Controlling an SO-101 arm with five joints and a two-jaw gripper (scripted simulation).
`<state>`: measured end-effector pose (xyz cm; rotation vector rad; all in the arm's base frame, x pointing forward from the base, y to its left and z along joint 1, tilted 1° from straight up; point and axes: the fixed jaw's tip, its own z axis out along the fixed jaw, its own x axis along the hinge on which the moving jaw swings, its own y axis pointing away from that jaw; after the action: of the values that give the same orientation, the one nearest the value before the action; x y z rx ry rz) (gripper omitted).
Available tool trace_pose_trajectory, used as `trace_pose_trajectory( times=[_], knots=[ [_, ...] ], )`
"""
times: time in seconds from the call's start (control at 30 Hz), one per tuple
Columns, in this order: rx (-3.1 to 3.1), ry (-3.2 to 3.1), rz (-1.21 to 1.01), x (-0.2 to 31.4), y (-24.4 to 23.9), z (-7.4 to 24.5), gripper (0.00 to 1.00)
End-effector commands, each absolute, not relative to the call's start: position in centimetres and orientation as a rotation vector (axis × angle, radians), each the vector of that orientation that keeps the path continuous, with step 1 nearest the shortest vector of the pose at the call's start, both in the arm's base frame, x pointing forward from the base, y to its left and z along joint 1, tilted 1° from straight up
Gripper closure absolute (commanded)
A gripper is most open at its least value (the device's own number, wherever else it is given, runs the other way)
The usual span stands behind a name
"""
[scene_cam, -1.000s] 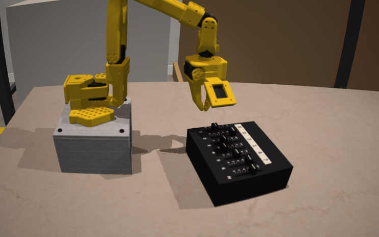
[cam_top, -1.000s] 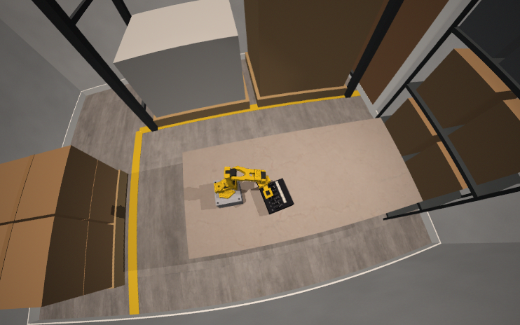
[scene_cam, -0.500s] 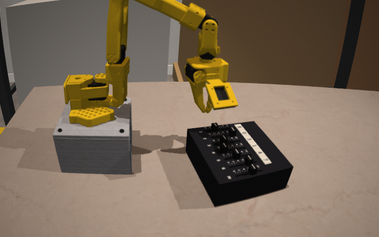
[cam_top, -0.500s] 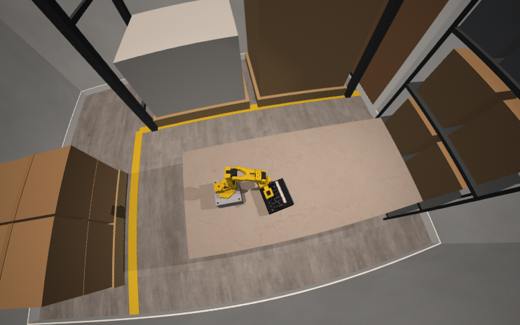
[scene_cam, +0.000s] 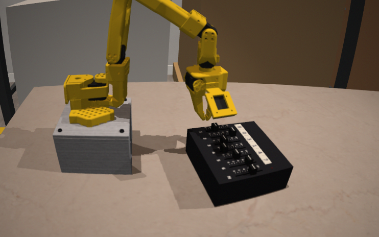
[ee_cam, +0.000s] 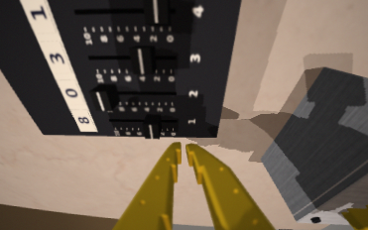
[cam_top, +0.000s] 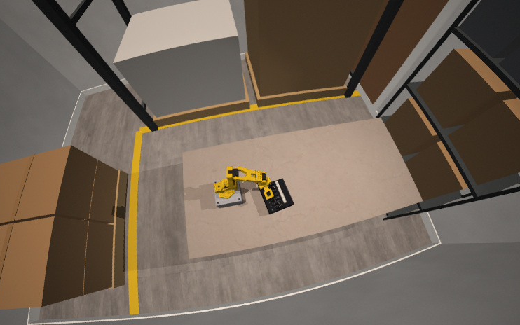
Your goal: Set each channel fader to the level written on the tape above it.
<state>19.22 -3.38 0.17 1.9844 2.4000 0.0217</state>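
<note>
Pale marbled table top [scene_cam: 332,117] all round, brown cartons and black racking behind. Now to the gripper [scene_cam: 207,117]: clenched tight, jaws together on nothing, hanging tips-down just above the near end of the lighting desk [scene_cam: 243,182], not touching it. Closed like that, presumably, to serve as 1 narrow poking tip rather than a pincer, since sliding a cap needs a push, not a pinch. Right below and a shade ahead of the tips, the channel 1 fader [ee_cam: 152,124], sitting low on its scale, with 8 written against it on the tape [ee_cam: 54,55]. So, most likely, lining up behind that cap to shove it toward the high end. Next row out, the channel 2 fader [ee_cam: 100,96], parked up by 10 with 0 on the tape, clearly wrong as well. Further along, channels 3 and 4 marked 3 and 1, caps close to those marks but too blurred to call. At the far end, the master fader [scene_cam: 253,168], well away from the tips, best left alone. Off to the side, the grey pedestal [scene_cam: 92,149] carrying the arm, near the desk but apart.
</note>
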Motion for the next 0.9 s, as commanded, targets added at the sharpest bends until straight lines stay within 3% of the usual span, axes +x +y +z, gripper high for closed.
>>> trace_pose_trajectory(
  times=[0.0, 0.87],
  knots=[
    [1.994, 2.410, 0.012, 18.98, -3.18, -0.37, 1.00],
    [1.994, 2.410, 0.012, 18.64, -3.11, -0.96, 1.00]
  ],
)
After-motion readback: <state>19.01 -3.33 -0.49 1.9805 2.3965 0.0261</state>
